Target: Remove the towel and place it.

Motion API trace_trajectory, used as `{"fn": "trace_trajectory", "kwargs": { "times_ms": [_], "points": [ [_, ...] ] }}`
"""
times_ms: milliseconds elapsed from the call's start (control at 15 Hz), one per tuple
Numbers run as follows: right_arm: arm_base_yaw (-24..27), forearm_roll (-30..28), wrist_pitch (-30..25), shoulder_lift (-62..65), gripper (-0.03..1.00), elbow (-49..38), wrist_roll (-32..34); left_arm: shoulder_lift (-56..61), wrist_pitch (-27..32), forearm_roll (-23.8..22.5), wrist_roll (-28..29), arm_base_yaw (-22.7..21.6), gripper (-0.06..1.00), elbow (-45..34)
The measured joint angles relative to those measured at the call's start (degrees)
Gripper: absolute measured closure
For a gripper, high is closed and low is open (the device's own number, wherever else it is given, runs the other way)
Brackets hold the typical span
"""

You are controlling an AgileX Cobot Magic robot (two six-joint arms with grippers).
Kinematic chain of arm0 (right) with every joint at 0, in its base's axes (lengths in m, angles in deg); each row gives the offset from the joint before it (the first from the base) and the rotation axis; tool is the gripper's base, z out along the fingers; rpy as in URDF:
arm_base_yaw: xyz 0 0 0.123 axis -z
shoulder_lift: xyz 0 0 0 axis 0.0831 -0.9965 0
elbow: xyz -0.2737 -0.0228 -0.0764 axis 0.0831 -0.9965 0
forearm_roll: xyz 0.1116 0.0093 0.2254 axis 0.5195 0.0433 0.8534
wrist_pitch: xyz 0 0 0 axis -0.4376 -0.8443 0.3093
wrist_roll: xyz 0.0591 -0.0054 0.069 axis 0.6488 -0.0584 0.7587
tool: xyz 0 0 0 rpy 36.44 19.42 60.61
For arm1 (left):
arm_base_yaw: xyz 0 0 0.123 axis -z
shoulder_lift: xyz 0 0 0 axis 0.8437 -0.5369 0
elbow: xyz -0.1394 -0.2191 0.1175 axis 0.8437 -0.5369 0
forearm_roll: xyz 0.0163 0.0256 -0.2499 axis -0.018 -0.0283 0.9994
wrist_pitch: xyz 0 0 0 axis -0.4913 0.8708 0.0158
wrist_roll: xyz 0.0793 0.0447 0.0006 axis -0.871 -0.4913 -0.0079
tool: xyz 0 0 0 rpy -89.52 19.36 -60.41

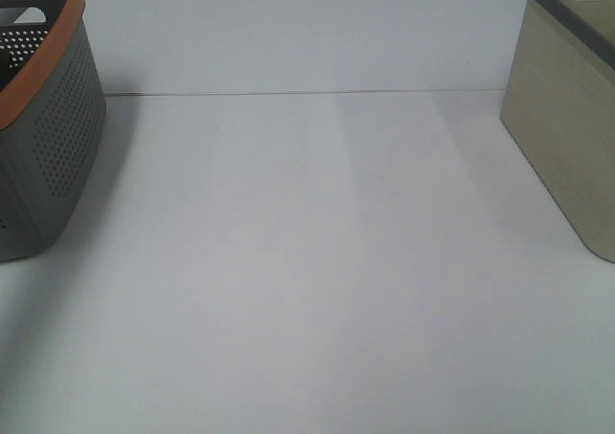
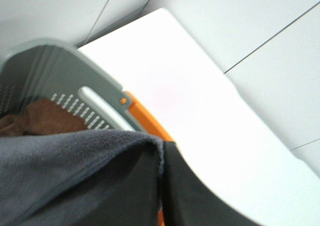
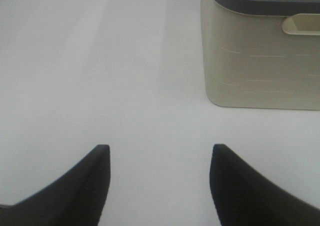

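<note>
Left gripper (image 2: 162,158) is over the grey basket (image 1: 58,136), which sits at nine o'clock on the table (image 1: 307,280) in my high camera. Its jaws are pressed together, pinching an edge of the towel (image 2: 65,161). It's charcoal terry with a soft nap, bunched and draping off the grip rather than lying flat. The towel is at the mouth of that basket, above what's inside, and I can't tell whether it's clear of the rim.

Grabbing an edge makes sense to me. A limp cloth has no body to hold, so a hem is the firmest bite, and the rest should peel out after it.

Beneath it lies a rust-brown cloth (image 2: 45,118), fuzzy too, deeper in the basket. I'd watch that it doesn't snag and ride up. The basket wall looks like hard plastic, perforated with small holes and slots, with a handle cut-out and an orange rim (image 2: 147,118) round the top.

Right gripper (image 3: 160,183) has its jaws spread wide with nothing between them, hovering over bare table. The beige basket (image 3: 255,61) is at three o'clock in the high view, with smooth rounded walls and a dark grey band at the lip. I read that arm as parked out of the way, possibly near where the towel goes.

Neither arm shows from up high, so I'm working off the wrist cameras.
</note>
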Motion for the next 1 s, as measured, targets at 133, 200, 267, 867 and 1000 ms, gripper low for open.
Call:
{"fn": "trace_trajectory", "kwargs": {
  "times_ms": [133, 200, 267, 867, 1000],
  "points": [
    [0.0, 0.0, 0.0, 0.0, 0.37, 0.0, 0.0, 4.2, -4.8, 0.0, -3.1, 0.0, 0.94, 0.0],
    [0.0, 0.0, 0.0, 0.0, 0.37, 0.0, 0.0, 8.0, -10.6, 0.1, -5.3, 0.0, 0.94, 0.0],
    [0.0, 0.0, 0.0, 0.0, 0.37, 0.0, 0.0, 9.6, -14.4, 0.2, -5.4, 0.0, 0.94, 0.0],
    [0.0, 0.0, 0.0, 0.0, 0.37, 0.0, 0.0, 11.2, -26.1, 0.2, -6.0, 9.7, 0.94, 13.1],
    [0.0, 0.0, 0.0, 0.0, 0.37, 0.0, 0.0, 8.8, -26.5, 0.2, -6.0, 13.5, 0.94, 16.5]
  ]
}}
